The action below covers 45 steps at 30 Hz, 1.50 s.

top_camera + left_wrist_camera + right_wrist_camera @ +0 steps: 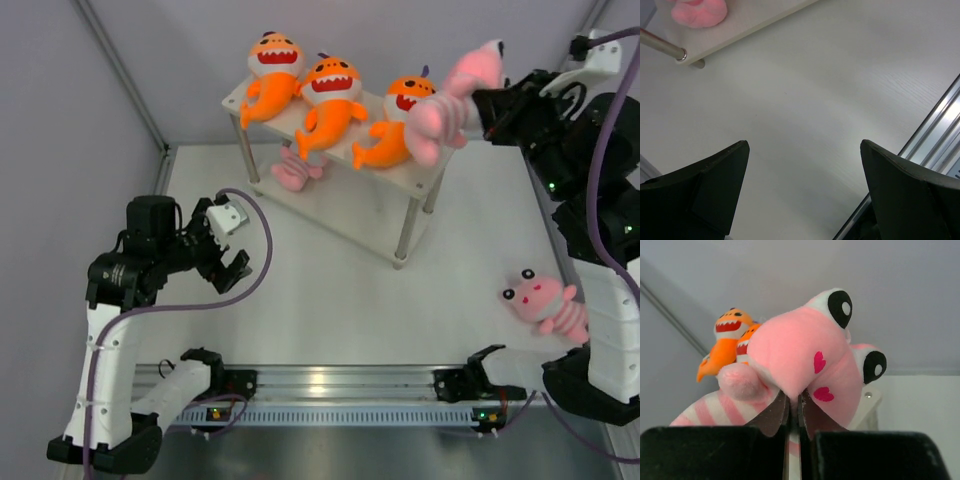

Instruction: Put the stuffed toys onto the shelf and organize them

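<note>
Three orange shark plushes (328, 98) lie in a row on the top tier of the white shelf (405, 180). My right gripper (478, 112) is shut on a pink striped plush (450, 100) and holds it in the air at the shelf's right end; in the right wrist view the plush (800, 360) fills the frame, pinched between the fingertips (777, 412). A second pink plush (295, 170) lies on the lower tier, also in the left wrist view (695, 11). A third pink plush (545, 300) lies on the table at the right. My left gripper (232, 262) is open and empty.
The metal rail (330, 385) runs along the table's near edge, between the arm bases. Grey walls close in the table at the back and sides. The shelf's silver legs (405, 235) stand on the table at the back middle.
</note>
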### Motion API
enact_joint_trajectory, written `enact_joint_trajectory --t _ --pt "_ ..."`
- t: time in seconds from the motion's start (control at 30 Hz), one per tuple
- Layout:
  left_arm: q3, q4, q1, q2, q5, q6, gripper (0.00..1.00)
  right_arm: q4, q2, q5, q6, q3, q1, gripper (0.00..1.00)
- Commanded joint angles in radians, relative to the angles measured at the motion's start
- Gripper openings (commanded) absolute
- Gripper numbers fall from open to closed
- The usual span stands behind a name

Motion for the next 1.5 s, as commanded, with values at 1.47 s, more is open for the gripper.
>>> enact_joint_trajectory --t 1.47 --pt "0.043 -0.025 0.075 -0.02 0.16 0.041 0.99 0.255 0.503 0.352 0.101 -0.154 0.862 0.0"
